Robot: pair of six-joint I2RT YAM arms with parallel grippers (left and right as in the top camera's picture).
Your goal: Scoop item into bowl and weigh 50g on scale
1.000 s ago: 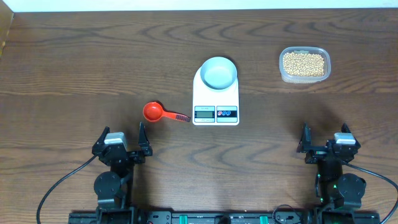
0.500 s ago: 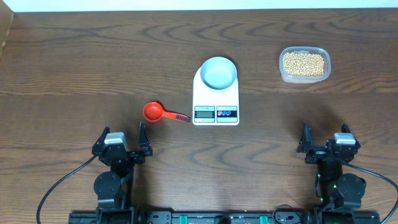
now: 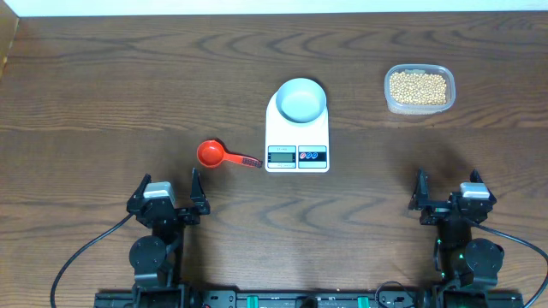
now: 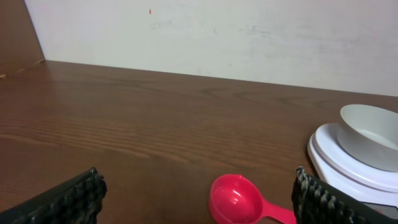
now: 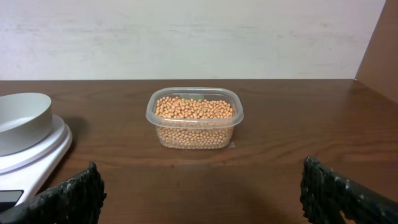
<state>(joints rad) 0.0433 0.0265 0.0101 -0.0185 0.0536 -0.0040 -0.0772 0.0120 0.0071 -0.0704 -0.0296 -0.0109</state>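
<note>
My left end effector [image 3: 168, 188] and my right end effector [image 3: 447, 186] both sit at the near edge of the worktop [image 3: 103, 94], jaws spread wide and holding nothing. The things are laid out to suit a two-armed job, I judge. The red scoop [image 3: 211, 154] lies ahead of my left side, its handle pointing towards the scale [image 3: 296, 133], and I take it to be the first thing to pick up. The bowl [image 3: 300, 100] already stands on the far part of the scale and looks empty, so whatever goes in can be weighed where it lands, and the display stays uncovered, though I cannot read it. The beans [image 3: 418, 87] are all in the clear tub [image 3: 388, 85], far right and well apart from the scale, straight ahead of my right wrist. Against the earlier overhead frames nothing differs: neither arm has shifted, and scoop, bowl, scale and tub lie where they lay.
</note>
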